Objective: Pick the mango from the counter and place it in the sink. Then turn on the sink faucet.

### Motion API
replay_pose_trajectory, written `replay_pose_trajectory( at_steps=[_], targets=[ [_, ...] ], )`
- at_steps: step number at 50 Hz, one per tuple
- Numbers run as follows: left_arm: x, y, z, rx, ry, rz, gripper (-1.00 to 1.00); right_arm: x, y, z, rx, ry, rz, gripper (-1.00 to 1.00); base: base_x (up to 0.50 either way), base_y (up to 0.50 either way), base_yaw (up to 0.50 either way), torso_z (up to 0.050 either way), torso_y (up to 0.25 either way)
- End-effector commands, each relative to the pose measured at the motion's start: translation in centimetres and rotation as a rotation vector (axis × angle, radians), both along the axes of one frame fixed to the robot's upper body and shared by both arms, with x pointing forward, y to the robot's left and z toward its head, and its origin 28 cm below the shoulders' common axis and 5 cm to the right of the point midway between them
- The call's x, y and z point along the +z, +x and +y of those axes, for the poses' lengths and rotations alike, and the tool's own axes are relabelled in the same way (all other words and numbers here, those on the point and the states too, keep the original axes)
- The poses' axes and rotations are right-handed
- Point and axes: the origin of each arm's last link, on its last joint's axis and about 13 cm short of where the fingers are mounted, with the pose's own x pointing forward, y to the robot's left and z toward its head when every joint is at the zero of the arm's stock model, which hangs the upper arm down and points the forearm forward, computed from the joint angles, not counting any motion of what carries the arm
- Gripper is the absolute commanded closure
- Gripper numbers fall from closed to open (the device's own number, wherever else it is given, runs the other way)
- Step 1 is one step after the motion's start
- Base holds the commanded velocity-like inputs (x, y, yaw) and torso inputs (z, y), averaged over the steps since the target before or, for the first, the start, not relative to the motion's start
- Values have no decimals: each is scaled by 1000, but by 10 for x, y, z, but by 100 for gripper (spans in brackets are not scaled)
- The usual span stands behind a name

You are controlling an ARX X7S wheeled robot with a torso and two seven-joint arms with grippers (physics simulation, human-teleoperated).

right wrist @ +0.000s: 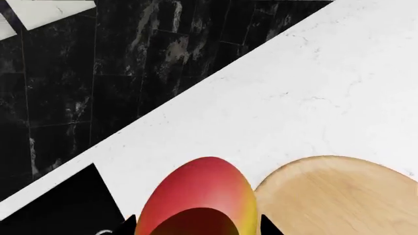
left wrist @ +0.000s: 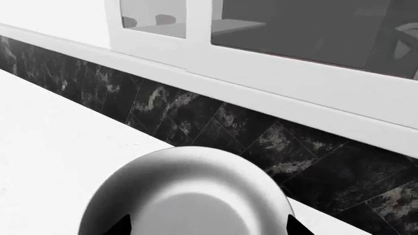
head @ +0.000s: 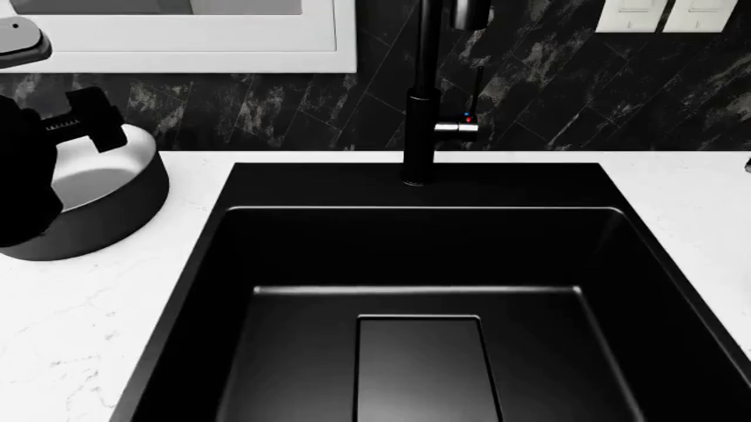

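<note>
The right gripper [right wrist: 199,226] shows in its own wrist view only as two dark fingertips [right wrist: 128,226] at the frame's edge, one on each side of the mango [right wrist: 199,198]; the red-and-yellow fruit fills the gap between them, though whether the tips press on its skin or merely flank it cannot be told. The mango sits over the white counter [right wrist: 313,88], just beside the rounded edge of a tan wooden cutting board [right wrist: 339,196], and a black corner of the sink [right wrist: 58,205] lies near on its other side. The left gripper [left wrist: 207,226] likewise shows two dark fingertips [left wrist: 121,226] spread wide apart, with nothing between them, hanging above the pale interior of a round grey metal pot [left wrist: 189,196] that stands on the counter [left wrist: 46,147]. In the head view the left arm [head: 35,167] is a dark mass over that pot [head: 100,198] at the left of the basin, and the right arm is out of frame. The sink [head: 423,290] fills the near middle, its rectangular drain plate [head: 423,369] bare in the floor. Behind the basin's rear rim rises the sink faucet [head: 419,114], a slim black column with a small chrome side lever [head: 455,127] marked red and blue. Farthest back stand the dark marbled backsplash [head: 294,105] and a white window frame [head: 188,48].
</note>
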Motion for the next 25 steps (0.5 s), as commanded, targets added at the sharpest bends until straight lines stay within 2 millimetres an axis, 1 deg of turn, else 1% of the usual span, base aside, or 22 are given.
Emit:
replay_pose_trajectory(
  at_steps=[1, 5, 6, 11, 19, 21, 25],
  targets=[
    [1, 0, 0, -1, 0, -1, -100, -4, 15, 16, 181, 34, -1, 100, 0, 0, 0, 0, 0],
    [0, 2, -2, -5, 2, 1, -100, -8, 19, 21, 247, 52, 6, 100, 0, 0, 0, 0, 0],
    [0, 2, -2, -6, 1, 1, -100, -8, 20, 24, 282, 80, 12, 100, 0, 0, 0, 0, 0],
    [-2, 3, -1, -3, 1, 5, -100, -4, 21, 33, 329, 96, 40, 100, 0, 0, 0, 0, 0],
    [-4, 3, -2, -4, 0, 7, -100, 3, 20, 54, 416, 52, 97, 100, 0, 0, 0, 0, 0],
    [-4, 4, -3, -7, 0, 8, -100, 2, 22, 60, 461, 53, 118, 100, 0, 0, 0, 0, 0],
    [-4, 4, -3, -6, 1, 9, -100, -1, 25, 71, 487, 30, 142, 100, 0, 0, 0, 0, 0]
  ],
)
